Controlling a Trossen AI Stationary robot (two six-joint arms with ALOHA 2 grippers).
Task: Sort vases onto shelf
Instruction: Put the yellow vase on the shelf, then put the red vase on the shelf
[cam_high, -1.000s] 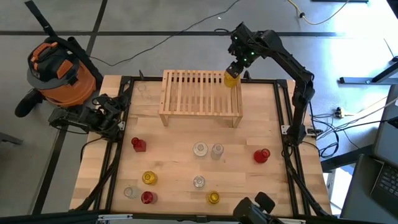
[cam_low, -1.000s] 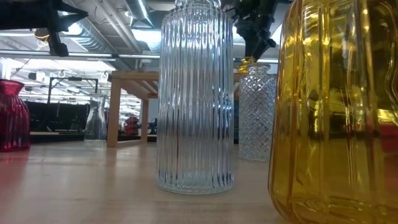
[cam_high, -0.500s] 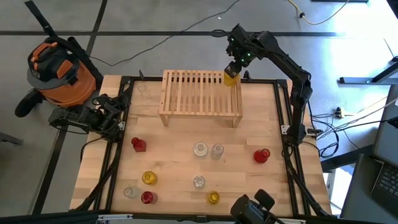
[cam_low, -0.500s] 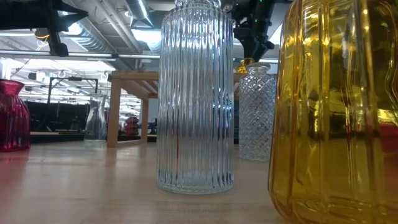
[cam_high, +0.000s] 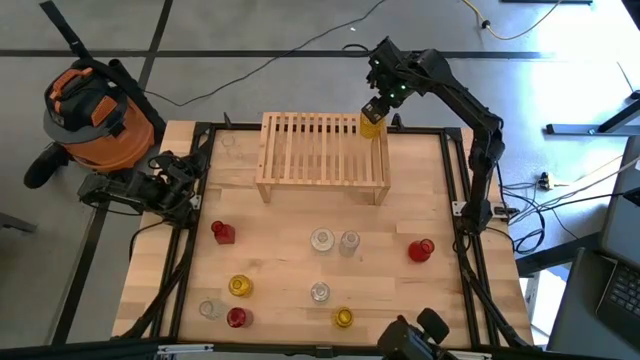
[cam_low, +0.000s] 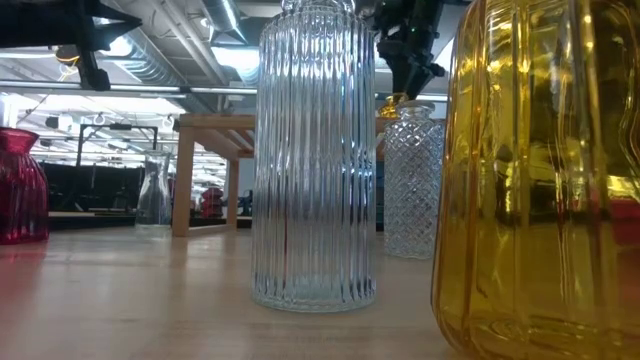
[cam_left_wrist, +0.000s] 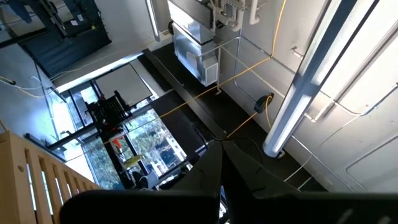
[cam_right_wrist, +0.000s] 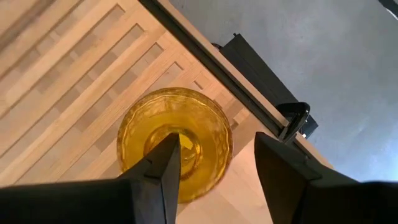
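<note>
High view shows the right gripper (cam_high: 376, 105) over the far right corner of the shelf (cam_high: 322, 155), with a yellow vase (cam_high: 372, 125) directly beneath it at that corner. From the right wrist view the vase (cam_right_wrist: 175, 142) sits on the slats near the rack's edge, and the two dark fingers (cam_right_wrist: 155, 177) stand spread, one over the vase's mouth and one outside its rim, so they straddle the wall of the neck; whether they press it or have let go is not clear, though the vase looks to be resting on the shelf. If this is the release, it would go best with the fingers parted a little further and lifted straight up, so that neither catches the rim and tips the vase off the nearby edge. The left gripper (cam_high: 185, 185) waits at the table's left edge, fingers pressed together and holding nothing. On the table (cam_high: 420, 200) in front of the shelf the other vases wait, some close together: red ones (cam_high: 222, 232), yellow ones (cam_high: 240, 286) and clear ones (cam_high: 321, 239), and one more clear vase stands left of the rack. No brand, label or writing can be read in any view.
</note>
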